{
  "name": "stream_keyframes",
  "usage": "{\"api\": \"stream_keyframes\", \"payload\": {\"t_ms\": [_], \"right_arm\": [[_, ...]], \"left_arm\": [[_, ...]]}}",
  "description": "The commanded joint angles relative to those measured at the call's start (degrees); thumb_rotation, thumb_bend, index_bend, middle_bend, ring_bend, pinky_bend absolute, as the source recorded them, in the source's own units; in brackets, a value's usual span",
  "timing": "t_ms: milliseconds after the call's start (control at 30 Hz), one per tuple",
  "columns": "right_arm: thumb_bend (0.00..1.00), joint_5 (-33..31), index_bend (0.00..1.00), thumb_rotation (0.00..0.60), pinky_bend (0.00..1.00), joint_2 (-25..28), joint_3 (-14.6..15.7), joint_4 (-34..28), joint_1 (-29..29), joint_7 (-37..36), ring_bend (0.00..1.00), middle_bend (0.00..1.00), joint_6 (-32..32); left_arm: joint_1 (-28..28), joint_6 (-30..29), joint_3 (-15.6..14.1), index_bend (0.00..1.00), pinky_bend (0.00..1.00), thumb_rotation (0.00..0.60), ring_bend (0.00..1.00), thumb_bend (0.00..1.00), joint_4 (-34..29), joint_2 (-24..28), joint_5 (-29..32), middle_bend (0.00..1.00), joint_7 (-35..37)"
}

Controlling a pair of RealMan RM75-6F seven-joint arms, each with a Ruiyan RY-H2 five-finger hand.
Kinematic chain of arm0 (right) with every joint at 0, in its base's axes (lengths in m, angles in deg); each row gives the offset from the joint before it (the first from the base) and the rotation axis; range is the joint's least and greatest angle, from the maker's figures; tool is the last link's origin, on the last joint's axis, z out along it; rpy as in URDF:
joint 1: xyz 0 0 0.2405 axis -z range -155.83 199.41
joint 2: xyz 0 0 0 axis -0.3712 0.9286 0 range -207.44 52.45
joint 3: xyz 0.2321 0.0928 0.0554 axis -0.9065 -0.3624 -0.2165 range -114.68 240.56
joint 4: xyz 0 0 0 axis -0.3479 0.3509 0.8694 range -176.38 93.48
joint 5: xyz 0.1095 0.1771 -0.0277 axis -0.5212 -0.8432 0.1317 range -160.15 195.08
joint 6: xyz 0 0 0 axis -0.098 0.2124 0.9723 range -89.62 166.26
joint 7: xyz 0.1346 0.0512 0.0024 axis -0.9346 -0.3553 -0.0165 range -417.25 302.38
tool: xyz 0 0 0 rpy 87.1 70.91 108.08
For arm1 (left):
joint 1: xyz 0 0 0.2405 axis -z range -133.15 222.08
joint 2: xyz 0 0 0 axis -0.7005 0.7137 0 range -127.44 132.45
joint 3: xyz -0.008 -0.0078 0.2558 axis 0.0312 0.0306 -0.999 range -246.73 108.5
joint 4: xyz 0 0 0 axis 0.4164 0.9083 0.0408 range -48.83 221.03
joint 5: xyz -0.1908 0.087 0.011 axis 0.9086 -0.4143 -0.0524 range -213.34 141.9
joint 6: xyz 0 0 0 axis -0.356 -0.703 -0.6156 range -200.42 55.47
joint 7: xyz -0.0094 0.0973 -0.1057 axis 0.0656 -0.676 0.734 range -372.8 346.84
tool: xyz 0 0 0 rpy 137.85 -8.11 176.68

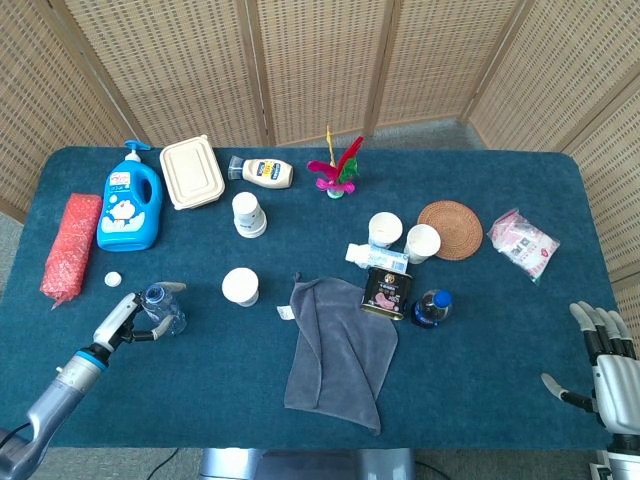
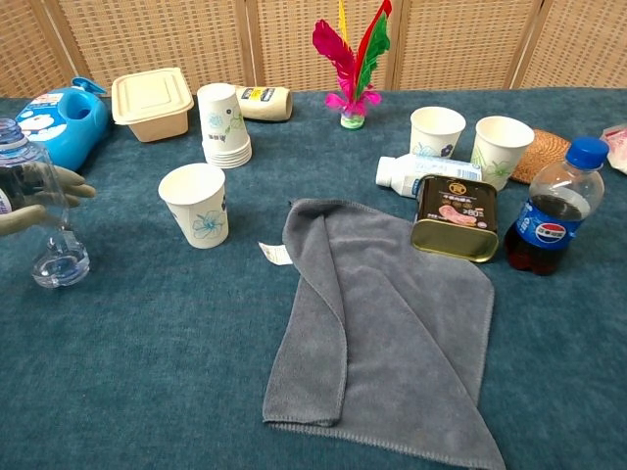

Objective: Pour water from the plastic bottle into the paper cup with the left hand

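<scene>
The left hand point(image 1: 128, 322) wraps its fingers around the uncapped clear plastic bottle point(image 2: 41, 215); the paper cup point(image 2: 196, 204) stands to its right. The right hand point(image 1: 600, 350) rests spread, holding nothing.

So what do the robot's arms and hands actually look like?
The left hand has pale grey and silver fingers with dark parts between them, on a slim silver arm with a blue ring at the wrist. The right hand is bulkier, white and grey, its fingers jointed like a person's.

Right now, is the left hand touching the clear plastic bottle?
Touching. In the chest view the left hand has fingers wrapped around the plastic bottle; the head view agrees.
</scene>
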Motion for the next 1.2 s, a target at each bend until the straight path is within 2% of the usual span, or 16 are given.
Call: {"api": "stream_keyframes", "payload": {"t_ms": [33, 433, 733, 1200], "right_arm": [[0.18, 0.13, 0.00, 0.600, 0.00, 0.06, 0.03, -0.11, 0.03, -0.09, 0.00, 0.00, 0.12], [0.18, 0.50, 0.00, 0.600, 0.00, 0.15, 0.09, -0.47, 0.07, 0.11, 0.00, 0.00, 0.45], [0.18, 0.64, 0.00, 0.600, 0.00, 0.10, 0.17, -0.40, 0.21, 0.05, 0.00, 0.00, 0.75], [0.18, 0.73, 0.00, 0.600, 0.00, -0.06, 0.04, -0.22, 0.19, -0.06, 0.00, 0.00, 0.99]], "left_arm": [[-0.24, -0.38, -0.22, 0.24, 0.20, 0.559, 0.16, 0.55, 0.19, 0.01, 0.00, 0.21, 0.31], [-1.02, -1.70, -1.17, 0.23, 0.17, 0.516, 0.13, 0.52, 1.39, -0.27, -0.39, 0.18, -1.37], [-1.41, -2.20, -1.86, 0.23, 0.15, 0.522, 0.12, 0.52, 2.20, -0.64, -0.80, 0.16, -3.34], [-1.85, -2.89, -2.51, 0.20, 0.13, 0.521, 0.10, 0.44, 2.71, -0.72, -1.08, 0.13, -5.14]]}}
